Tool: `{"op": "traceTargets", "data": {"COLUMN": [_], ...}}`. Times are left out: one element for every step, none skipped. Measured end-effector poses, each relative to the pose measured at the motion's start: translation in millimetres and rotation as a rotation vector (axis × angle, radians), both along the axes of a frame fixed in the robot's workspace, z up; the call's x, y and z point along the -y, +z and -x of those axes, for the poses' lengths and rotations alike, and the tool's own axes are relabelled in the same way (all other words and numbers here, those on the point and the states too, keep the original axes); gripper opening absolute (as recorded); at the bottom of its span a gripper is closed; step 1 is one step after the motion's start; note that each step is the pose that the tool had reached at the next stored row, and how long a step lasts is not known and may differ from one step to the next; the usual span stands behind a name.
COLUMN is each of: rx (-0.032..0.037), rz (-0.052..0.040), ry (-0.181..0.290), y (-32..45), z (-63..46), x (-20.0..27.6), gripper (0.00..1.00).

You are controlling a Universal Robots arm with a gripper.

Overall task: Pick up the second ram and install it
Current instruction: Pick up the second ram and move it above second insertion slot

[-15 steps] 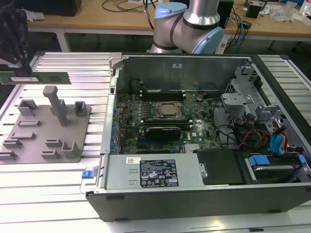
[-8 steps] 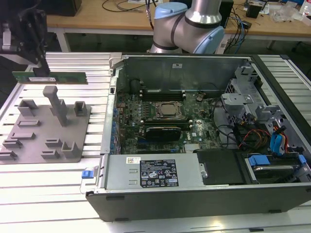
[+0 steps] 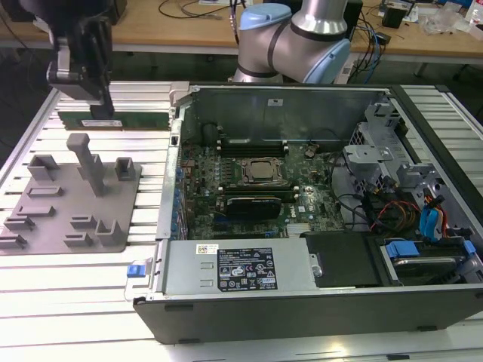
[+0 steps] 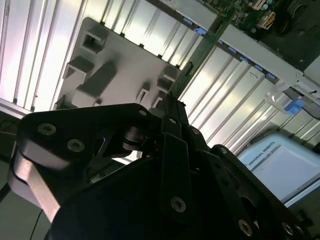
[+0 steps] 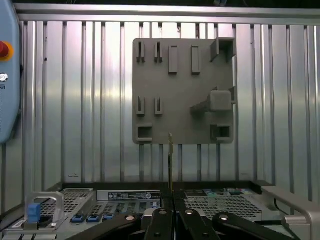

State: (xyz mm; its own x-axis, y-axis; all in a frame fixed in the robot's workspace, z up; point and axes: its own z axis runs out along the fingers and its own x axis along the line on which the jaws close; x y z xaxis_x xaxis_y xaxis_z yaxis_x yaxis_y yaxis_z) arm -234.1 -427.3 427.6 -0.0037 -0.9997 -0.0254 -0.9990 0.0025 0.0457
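Gripper (image 3: 104, 107) jaws are pinched narrow on the second ram (image 3: 139, 120). They grip the green stick off-centre, so the longer part runs out to one side of the jaws w/ its long edge level. In both wrist views the stick shows edge-on as a thin strip coming straight out from btwn the fingertips (image 5: 161, 216), and it looks lifted clear of the slotted alu table (image 3: 75, 279).

Grey holder plate (image 3: 75, 200) lies flat on the table under and just fwd of the jaws, w/ its tall post (image 3: 89, 162) upright and close below the stick, not touching it. The plate's pockets look vacant in the first wrist view.

Open PC case (image 3: 302, 302) sits on the side of the jaws where the stick's long end points. That end is near the case wall but outside it. Inside the case, well apart from the jaws, are the motherboard w/ CPU socket (image 3: 260, 172) and a black card (image 3: 260, 205) just beside it.
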Motion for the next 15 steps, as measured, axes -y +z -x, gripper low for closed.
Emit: {"op": "traceTargets", "data": {"rx": [0.0,0.0,0.0001,0.0,0.0,0.0,0.0,0.0,0.0,0.0,0.0001,-0.0001,0.0,0.0,0.0], "rz": [-0.0001,0.0,-0.0001,0.0,0.0,0.0,0.0,0.0,-0.0001,0.0,0.0,0.0001,0.0,-0.0001,0.0], "ry": [0.0,0.0,0.0,0.0,0.0,0.0,0.0,0.0,0.0,0.0,0.0,0.0,0.0,0.0,0.0], "y": [-0.1,0.0,-0.1,0.0,0.0,0.0,-0.1,0.0,-0.1,0.0,-0.1,0.0,-0.2,-0.5,-0.6], "z": [-5.8,-9.9,-12.9,-18.4,-26.9,-30.3,-33.9,-37.1,-40.2,-46.1,-51.6,-58.3,-65.0,-73.5,-78.0], "x": [0.0,0.0,-0.1,0.0,0.0,0.0,0.0,0.0,0.0,0.0,0.0,0.0,0.0,0.0,0.0], "gripper": [0.09,0.09,0.09,0.09,0.09,0.09,0.09,0.09,0.09,0.09,0.09,0.09,0.09,0.09,0.09]}}
